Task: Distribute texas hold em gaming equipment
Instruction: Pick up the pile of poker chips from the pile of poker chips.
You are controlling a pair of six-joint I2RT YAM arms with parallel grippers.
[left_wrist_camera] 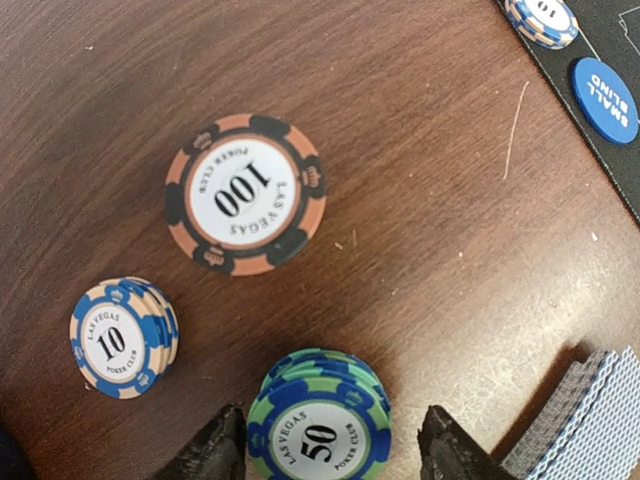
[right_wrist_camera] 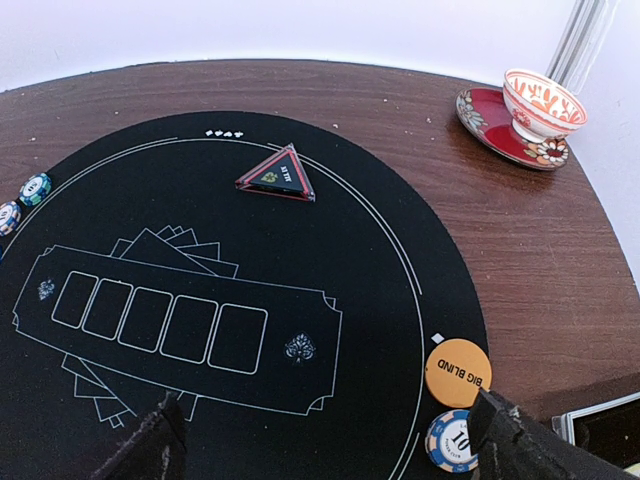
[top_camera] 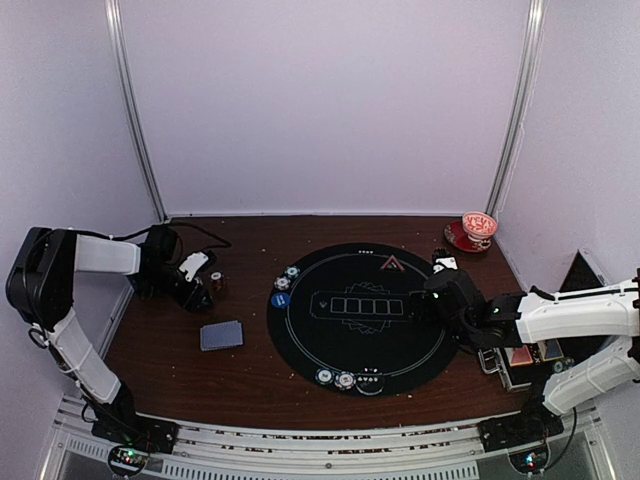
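Left gripper (left_wrist_camera: 335,420) straddles the green 50 chip stack (left_wrist_camera: 318,440), jaws spread (a gap shows on one side); right gripper (right_wrist_camera: 330,450) gapes wide over the black mat (right_wrist_camera: 350,250)

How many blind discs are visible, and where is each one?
2. The orange big blind disc lies near the black mat's right edge; the blue small blind disc lies at its left edge. Others could be hidden.
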